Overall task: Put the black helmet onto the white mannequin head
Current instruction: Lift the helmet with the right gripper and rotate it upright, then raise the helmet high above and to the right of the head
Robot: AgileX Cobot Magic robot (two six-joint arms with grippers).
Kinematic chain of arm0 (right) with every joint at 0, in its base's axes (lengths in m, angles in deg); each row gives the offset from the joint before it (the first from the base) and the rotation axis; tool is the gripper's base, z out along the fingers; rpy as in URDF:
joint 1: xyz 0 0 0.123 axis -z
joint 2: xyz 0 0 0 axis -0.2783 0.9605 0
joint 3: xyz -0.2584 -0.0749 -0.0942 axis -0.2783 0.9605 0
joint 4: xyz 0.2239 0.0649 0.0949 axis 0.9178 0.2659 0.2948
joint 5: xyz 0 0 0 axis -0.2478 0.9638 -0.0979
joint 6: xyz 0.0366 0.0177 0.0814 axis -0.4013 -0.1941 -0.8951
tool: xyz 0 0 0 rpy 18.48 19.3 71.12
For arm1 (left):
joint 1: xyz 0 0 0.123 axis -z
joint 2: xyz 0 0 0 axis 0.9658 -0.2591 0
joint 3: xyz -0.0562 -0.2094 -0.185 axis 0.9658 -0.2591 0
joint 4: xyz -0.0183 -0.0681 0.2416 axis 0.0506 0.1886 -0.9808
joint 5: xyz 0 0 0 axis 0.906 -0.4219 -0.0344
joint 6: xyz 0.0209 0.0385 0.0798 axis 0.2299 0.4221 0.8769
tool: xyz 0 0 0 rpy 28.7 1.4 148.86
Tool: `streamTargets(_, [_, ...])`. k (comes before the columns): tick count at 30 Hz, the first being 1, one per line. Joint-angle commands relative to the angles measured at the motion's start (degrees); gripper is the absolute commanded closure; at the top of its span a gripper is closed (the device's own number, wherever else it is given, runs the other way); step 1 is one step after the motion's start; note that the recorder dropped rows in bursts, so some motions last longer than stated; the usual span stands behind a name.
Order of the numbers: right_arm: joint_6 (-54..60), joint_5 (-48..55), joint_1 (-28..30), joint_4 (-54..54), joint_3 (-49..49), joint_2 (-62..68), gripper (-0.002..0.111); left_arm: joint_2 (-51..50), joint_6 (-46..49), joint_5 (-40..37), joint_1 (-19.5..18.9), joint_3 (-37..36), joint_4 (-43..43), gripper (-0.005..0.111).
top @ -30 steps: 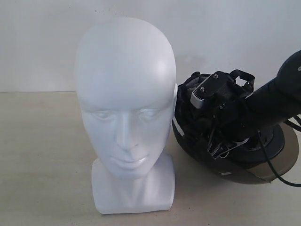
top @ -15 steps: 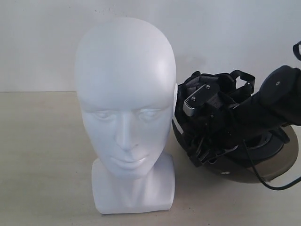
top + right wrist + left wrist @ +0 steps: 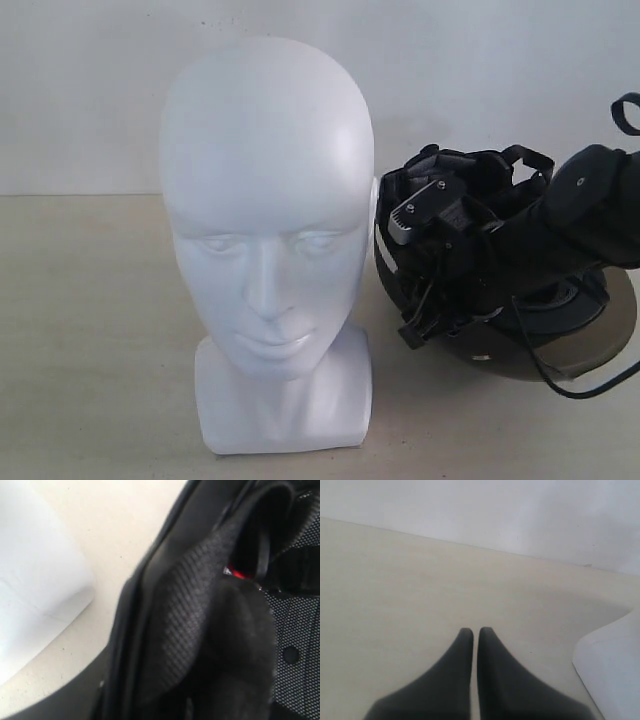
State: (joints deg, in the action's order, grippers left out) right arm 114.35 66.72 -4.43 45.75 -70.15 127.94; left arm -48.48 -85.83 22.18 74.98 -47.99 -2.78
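Step in hand, as I read it: get a solid hold on the black helmet (image 3: 500,352) so it can be lifted. The helmet lies on the counter (image 3: 90,330) opening-up, just beside the white mannequin head (image 3: 265,230), on that head's side nearest the right arm. The brown visor (image 3: 610,335) points away from the head. The right gripper (image 3: 432,310) is down at the rim next to the mannequin. The wrist view is filled with cheek padding (image 3: 200,615) and a bit of the red buckle (image 3: 240,573), with only part of one finger visible, so I can't tell if it's closed on the rim or just poised there. The left gripper (image 3: 475,635) is pinched to a thin slit, holds nothing, and sits over bare counter near the mannequin's base. To do this well, clamp on shell plus padding rather than padding alone (foam will squash and let the helmet swing). Lift straight up before any move sideways, because the rim is close enough to the head to knock it. The helmet needs flipping opening-down before it goes over the crown. Keep the straps out of the opening. Consider using the left arm to brace the base, since the head looks light and tippy.
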Motion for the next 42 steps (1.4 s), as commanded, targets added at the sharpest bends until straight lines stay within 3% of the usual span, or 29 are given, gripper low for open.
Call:
streamTargets(1, [-8.9,3.4,0.1,0.5,0.3,-0.2,0.108,0.2,-0.5,0.0,0.3,0.0,-0.3,0.102])
streamTargets(23, [-34.4,7.5,0.1,6.7,0.3,-18.9,0.108,0.2,-0.5,0.0,0.3,0.0,-0.3,0.102])
streamTargets(31, [-37.0,6.9,0.1,16.6,0.5,-22.2,0.108,0.2,-0.5,0.0,0.3,0.0,-0.3,0.102])
streamTargets(42, [-42.9,0.8,0.1,19.8,0.5,-30.8,0.108,0.2,-0.5,0.0,0.3,0.0,-0.3,0.102])
